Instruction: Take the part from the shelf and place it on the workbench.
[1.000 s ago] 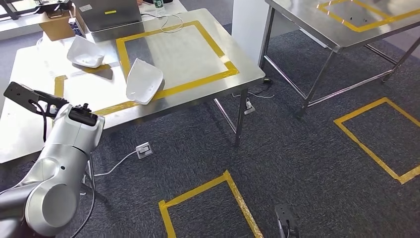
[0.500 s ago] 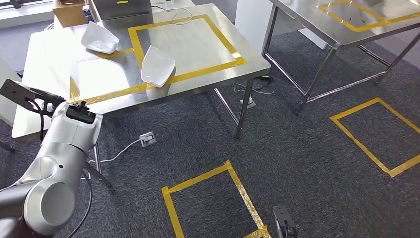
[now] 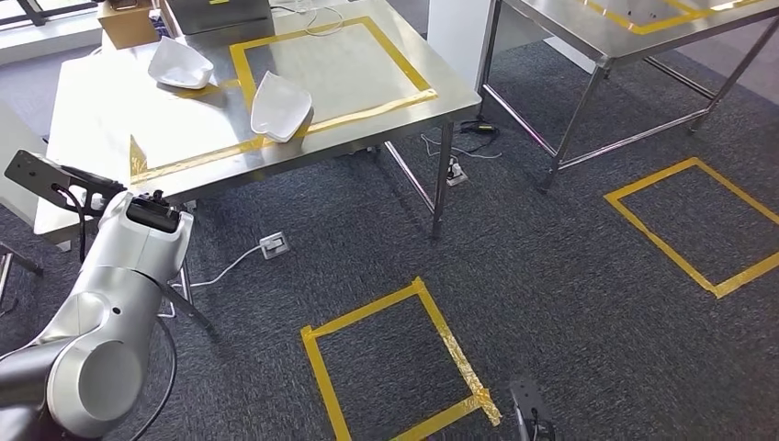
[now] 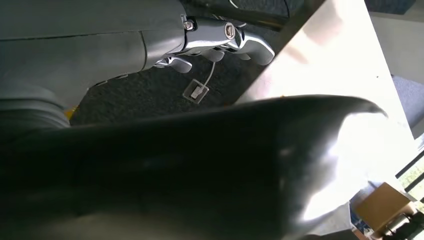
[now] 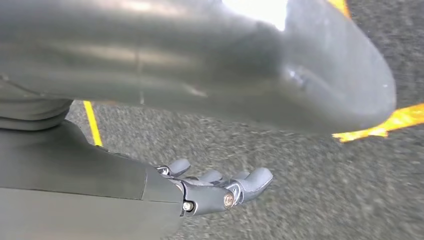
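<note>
The left hand (image 4: 220,42) is mostly hidden in its wrist view. A thick, blurred thumb crosses the frame, and past it the fingers reach out loosely with nothing in them. The steel counter (image 4: 345,60) edge lies just beyond the fingertips. The right hand (image 5: 212,192) hangs over the carpet, its fingers close together, loosely open and empty, with its thumb an out-of-focus mass.

From the head, the left forearm (image 3: 119,276) covers its own hand. Well ahead of it and to its right, a white part (image 3: 280,106) lies across the yellow tape (image 3: 367,103) on the counter. Its long axis runs away from the robot, narrow end farthest. A second white part (image 3: 179,64) lies farther off, set slantwise, and its details are too small to read.
</note>
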Robot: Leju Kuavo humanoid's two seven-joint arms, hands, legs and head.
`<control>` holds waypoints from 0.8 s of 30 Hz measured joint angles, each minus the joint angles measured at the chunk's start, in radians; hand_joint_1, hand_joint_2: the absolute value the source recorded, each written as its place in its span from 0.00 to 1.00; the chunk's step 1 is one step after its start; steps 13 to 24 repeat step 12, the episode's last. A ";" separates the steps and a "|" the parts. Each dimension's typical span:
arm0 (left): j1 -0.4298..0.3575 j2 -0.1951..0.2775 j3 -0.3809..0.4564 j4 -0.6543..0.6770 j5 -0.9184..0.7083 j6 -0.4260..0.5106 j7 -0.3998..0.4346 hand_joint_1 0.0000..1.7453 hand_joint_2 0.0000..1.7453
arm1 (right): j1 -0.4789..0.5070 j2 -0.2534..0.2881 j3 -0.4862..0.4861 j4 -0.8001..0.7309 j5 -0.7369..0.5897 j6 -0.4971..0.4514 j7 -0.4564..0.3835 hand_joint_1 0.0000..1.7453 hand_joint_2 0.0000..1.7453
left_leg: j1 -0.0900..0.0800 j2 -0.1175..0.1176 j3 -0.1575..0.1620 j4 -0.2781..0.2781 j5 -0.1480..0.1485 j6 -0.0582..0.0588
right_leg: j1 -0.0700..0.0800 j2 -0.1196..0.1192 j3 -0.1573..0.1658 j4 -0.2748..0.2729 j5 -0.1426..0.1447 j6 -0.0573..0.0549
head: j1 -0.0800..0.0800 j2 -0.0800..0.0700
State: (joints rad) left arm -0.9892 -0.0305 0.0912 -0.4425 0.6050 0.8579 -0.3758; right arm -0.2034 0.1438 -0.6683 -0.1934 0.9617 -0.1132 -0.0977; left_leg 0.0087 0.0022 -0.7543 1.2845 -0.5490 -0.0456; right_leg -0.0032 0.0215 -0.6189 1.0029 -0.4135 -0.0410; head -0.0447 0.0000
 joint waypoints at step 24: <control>0.000 -0.010 0.000 -0.004 -0.003 0.000 -0.003 0.00 0.00 | 0.006 0.000 0.000 0.000 -0.002 0.000 0.001 0.00 0.00 | -0.009 0.021 0.231 -0.253 0.019 0.020 | -0.001 -0.003 -0.078 0.019 0.067 0.031 | 0.001 0.000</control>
